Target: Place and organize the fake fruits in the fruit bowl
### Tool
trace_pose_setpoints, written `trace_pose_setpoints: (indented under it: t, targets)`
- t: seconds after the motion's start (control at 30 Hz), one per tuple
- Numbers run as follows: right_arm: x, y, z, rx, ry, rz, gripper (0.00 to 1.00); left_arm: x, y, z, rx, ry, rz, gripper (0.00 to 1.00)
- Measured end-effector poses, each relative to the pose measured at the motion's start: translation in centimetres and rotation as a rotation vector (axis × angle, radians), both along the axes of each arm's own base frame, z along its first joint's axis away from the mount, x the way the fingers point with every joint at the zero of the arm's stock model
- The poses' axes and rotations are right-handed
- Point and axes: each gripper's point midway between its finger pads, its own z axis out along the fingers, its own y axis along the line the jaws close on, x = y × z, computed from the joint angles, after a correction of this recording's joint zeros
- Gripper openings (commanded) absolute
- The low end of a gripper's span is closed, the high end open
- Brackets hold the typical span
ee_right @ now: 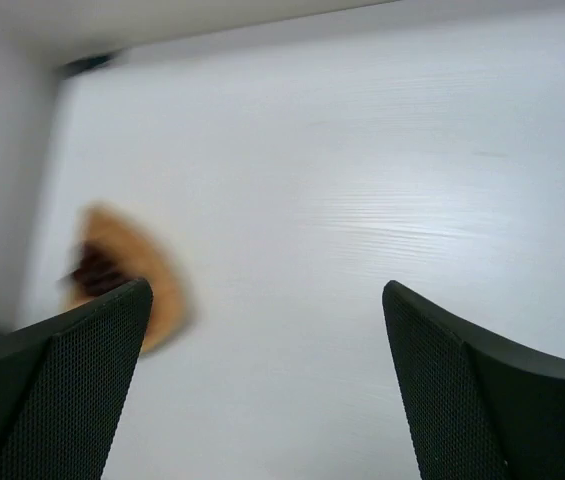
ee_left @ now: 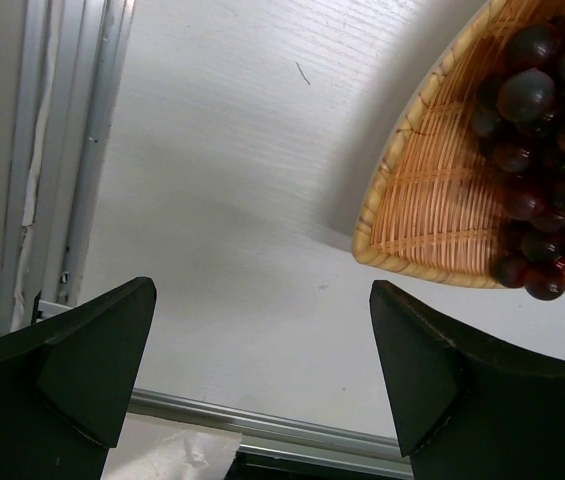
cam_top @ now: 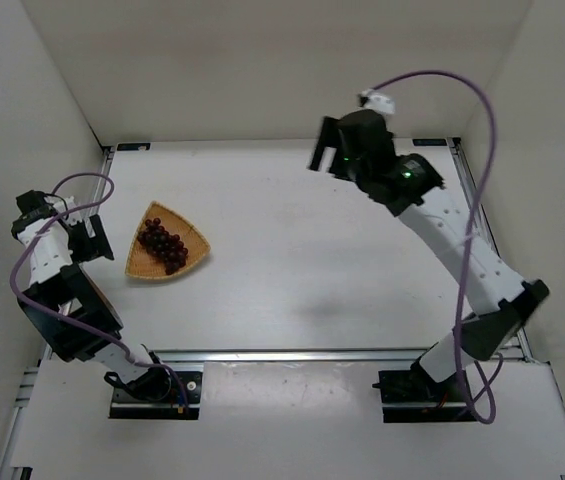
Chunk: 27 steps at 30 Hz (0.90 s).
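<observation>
Overhead, a white table [cam_top: 292,270] carries both arms: the right gripper [cam_top: 324,150] hangs at the far side, jaws wide apart and empty; the left gripper [ee_left: 262,300], likewise spread, hovers just beside the bowl [cam_top: 140,262], where the grapes [cam_top: 162,243] lie.

we see a white table [cam_top: 302,250] w/ a fine grain, boxed in by plain white panels: left wall [cam_top: 12,100], back wall [cam_top: 282,60], right wall [cam_top: 562,100]. an aluminium rail [cam_top: 292,354] runs along the near edge, a side rail [ee_left: 92,150] along the left. a black bracket [cam_top: 132,147] sits at the far left corner. light is soft & even; a faint shadow [cam_top: 327,310] lies approx mid-table.
</observation>
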Motion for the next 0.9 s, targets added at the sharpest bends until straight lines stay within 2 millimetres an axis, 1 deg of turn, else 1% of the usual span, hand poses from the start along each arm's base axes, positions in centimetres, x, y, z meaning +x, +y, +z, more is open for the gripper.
trace_pose_setpoints:
  t: [0.03, 0.07, 0.1, 0.13, 0.17, 0.2, 0.27, 0.33, 0.4, 0.43, 0.47, 0.53, 0.63, 0.9]
  targets:
    - [-0.2, -4.2, -0.1, -0.074, 0.000, -0.121, 1.00, 0.0, 0.0, 0.2, 0.011, -0.002, -0.003, 0.99]
    - [-0.5, -8.3, -0.6, -0.152, 0.013, -0.241, 1.00, 0.0, 0.1, 0.3, 0.019, -0.006, -0.003, 0.99]
    - [-0.9, -11.9, -1.8, -0.226, 0.040, -0.356, 1.00, 0.0, 0.1, 0.4, 0.027, -0.011, -0.003, 0.99]
    - [-1.6, -15.2, -3.5, -0.299, 0.076, -0.456, 1.00, 0.0, 0.2, 0.6, 0.035, -0.015, -0.003, 0.99]
    - [-2.5, -18.1, -5.6, -0.382, 0.126, -0.535, 1.00, -0.1, 0.3, 0.8, 0.045, -0.020, -0.001, 0.99]
    - [-3.5, -20.3, -7.9, -0.455, 0.177, -0.591, 1.00, -0.1, 0.4, 1.1, 0.057, -0.025, 0.002, 0.99]
    - [-5.7, -23.8, -11.9, -0.564, 0.268, -0.664, 1.00, -0.1, 0.6, 1.6, 0.078, -0.035, 0.008, 0.99]
    - [-8.4, -27.0, -15.2, -0.625, 0.362, -0.710, 1.00, -0.2, 0.7, 2.0, 0.101, -0.039, 0.019, 0.99]
    - [-10.4, -29.7, -17.2, -0.602, 0.430, -0.769, 1.00, -0.4, 0.9, 2.2, 0.117, -0.038, 0.027, 0.99]
    - [-11.4, -30.9, -17.8, -0.579, 0.459, -0.803, 1.00, -0.5, 0.9, 2.2, 0.124, -0.036, 0.033, 0.99]
    - [-12.3, -32.0, -18.2, -0.548, 0.478, -0.840, 1.00, -0.7, 1.0, 2.2, 0.129, -0.033, 0.037, 0.99]
    - [-13.0, -32.9, -18.3, -0.493, 0.478, -0.871, 1.00, -1.1, 0.9, 1.8, 0.133, -0.020, 0.045, 0.99]
    - [-12.7, -32.8, -17.9, -0.428, 0.453, -0.869, 1.00, -1.6, 0.9, 1.6, 0.138, -0.005, 0.051, 0.99]
    - [-11.5, -31.9, -18.0, -0.364, 0.437, -0.828, 1.00, -1.8, 1.0, 2.3, 0.159, -0.017, 0.057, 0.99]
